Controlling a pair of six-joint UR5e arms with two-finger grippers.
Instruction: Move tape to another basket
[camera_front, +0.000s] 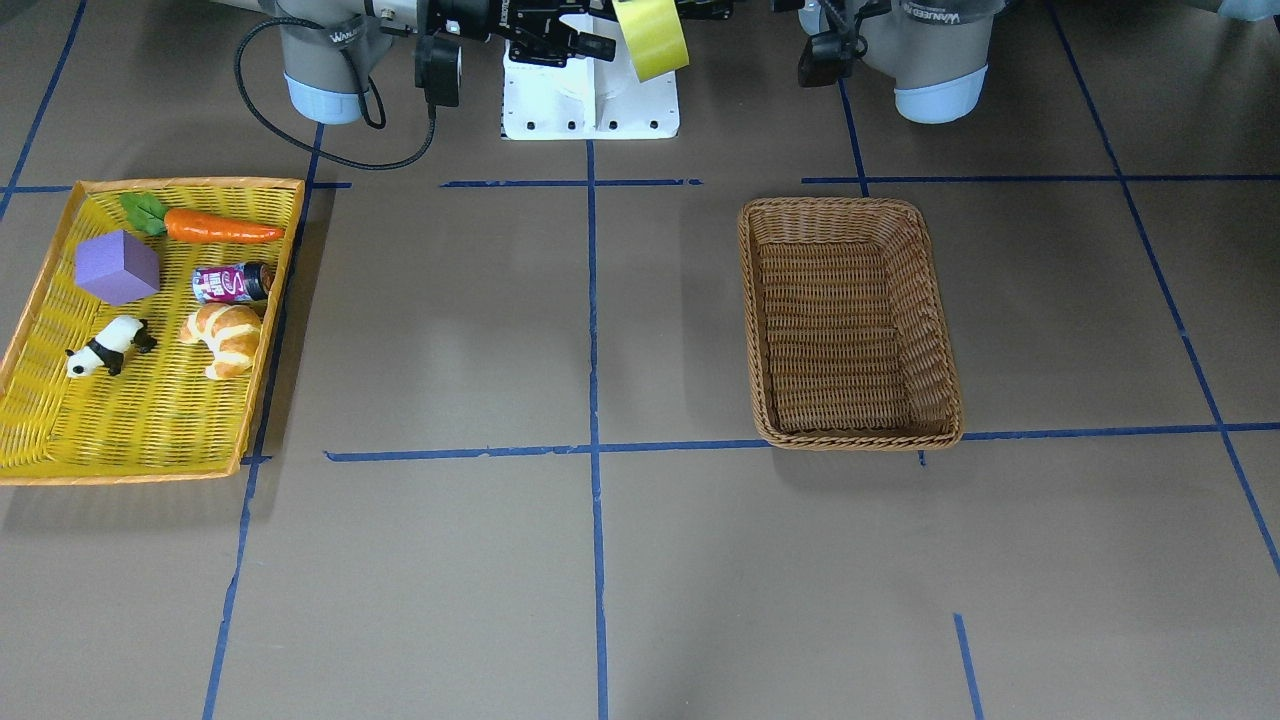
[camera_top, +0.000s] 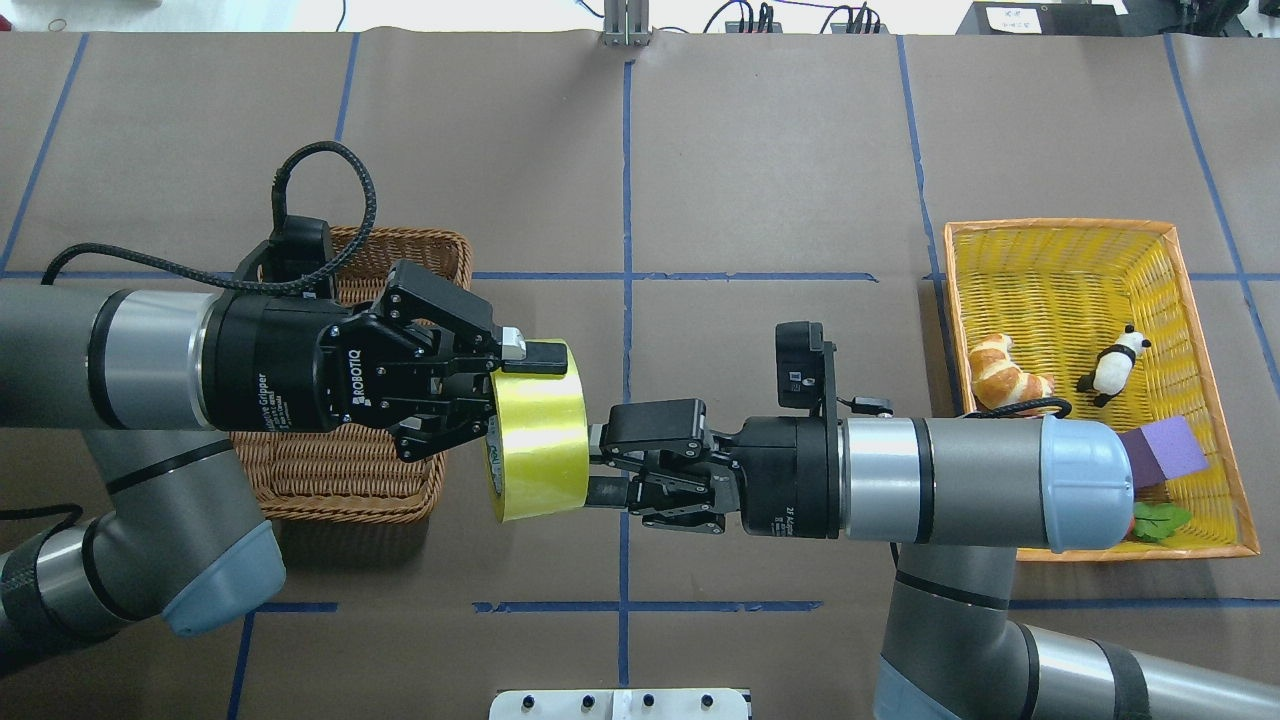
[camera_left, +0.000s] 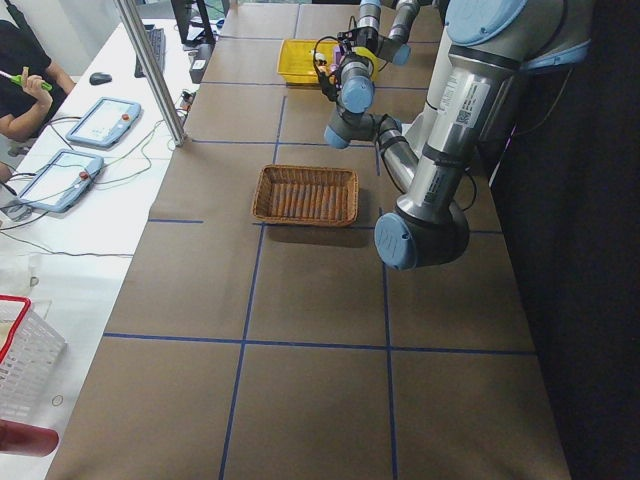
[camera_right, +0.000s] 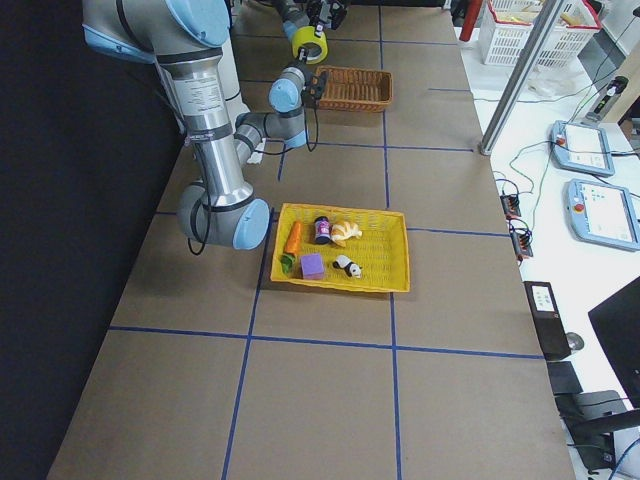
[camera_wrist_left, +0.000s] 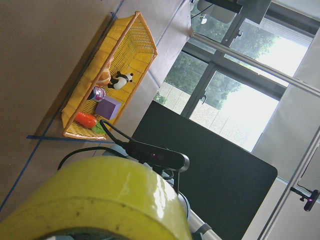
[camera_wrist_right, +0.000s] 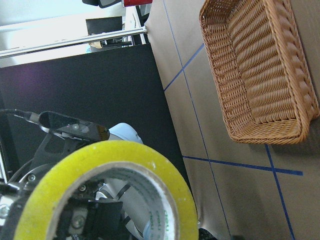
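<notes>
— Where's the tape (camera_top: 540, 430)?
— Mid-frame overhead, in the air. My left gripper (camera_top: 490, 395) is clamped on its rim. The right gripper (camera_top: 600, 467) meets the opposite edge, but I can't tell if it grips.
— Next?
— A hand-over, I think: clear the right, then carry the tape left over the basket (camera_top: 330, 490).

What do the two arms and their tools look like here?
The left arm and right arm are silver-grey tubes with light-blue joint caps. The left tool and right tool are black, two-fingered; the left carries white ROBOTIQ lettering. A black camera box sits on each wrist, and a black braided cable loops over the left wrist.
</notes>
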